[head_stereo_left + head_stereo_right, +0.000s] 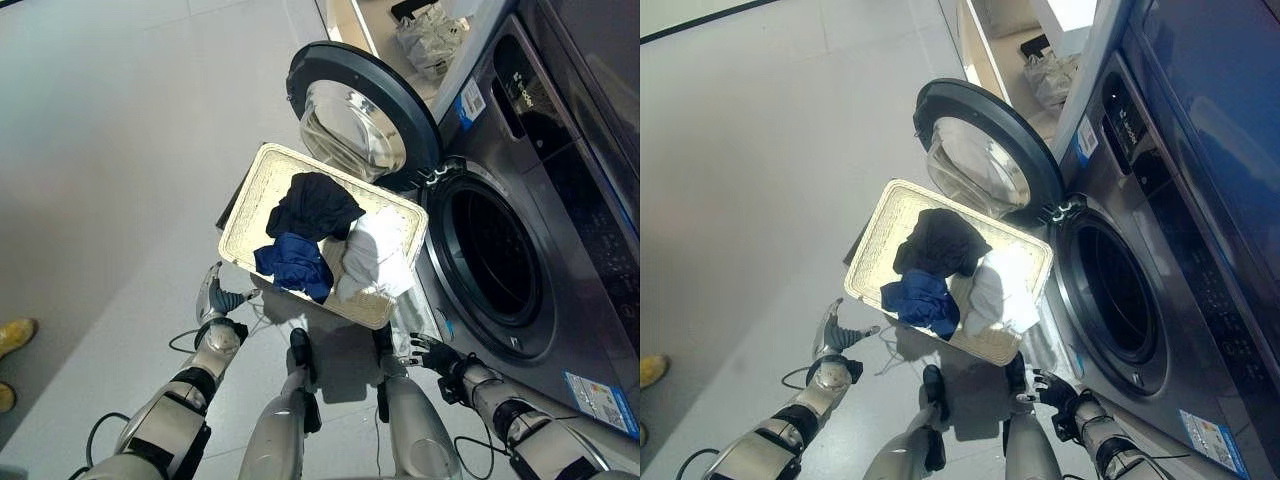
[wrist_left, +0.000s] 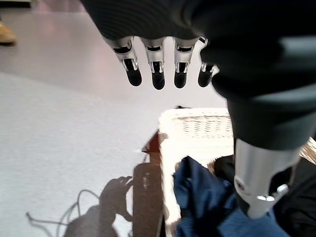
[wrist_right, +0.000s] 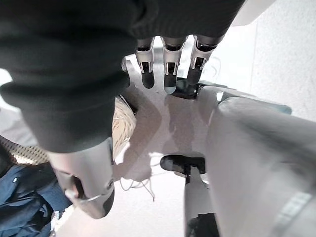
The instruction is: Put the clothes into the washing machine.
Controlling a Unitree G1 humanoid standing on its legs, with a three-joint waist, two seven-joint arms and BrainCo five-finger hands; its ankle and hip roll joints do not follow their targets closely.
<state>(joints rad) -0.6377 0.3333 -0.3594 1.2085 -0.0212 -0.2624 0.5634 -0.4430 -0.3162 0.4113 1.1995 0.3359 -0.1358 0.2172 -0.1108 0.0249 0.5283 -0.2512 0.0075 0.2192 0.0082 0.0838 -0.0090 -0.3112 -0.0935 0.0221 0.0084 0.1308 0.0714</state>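
Note:
A cream wicker basket (image 1: 252, 188) stands in front of the grey washing machine (image 1: 560, 200). In it lie a black garment (image 1: 315, 205), a blue garment (image 1: 295, 262) and a white garment (image 1: 375, 255). The machine's round door (image 1: 365, 115) is swung open to the left, and the dark drum opening (image 1: 490, 260) faces the basket. My left hand (image 1: 212, 297) hangs open beside the basket's near left corner, holding nothing. My right hand (image 1: 432, 352) is open too, low between the basket's near right corner and the machine front. In the left wrist view straight fingers (image 2: 157, 74) point past the basket corner (image 2: 197, 127).
The basket rests on a low dark stand (image 1: 226, 214). A person's yellow shoe (image 1: 14, 336) shows at the far left on the pale floor (image 1: 120, 150). A white bag (image 1: 432, 38) sits on a shelf beyond the open door.

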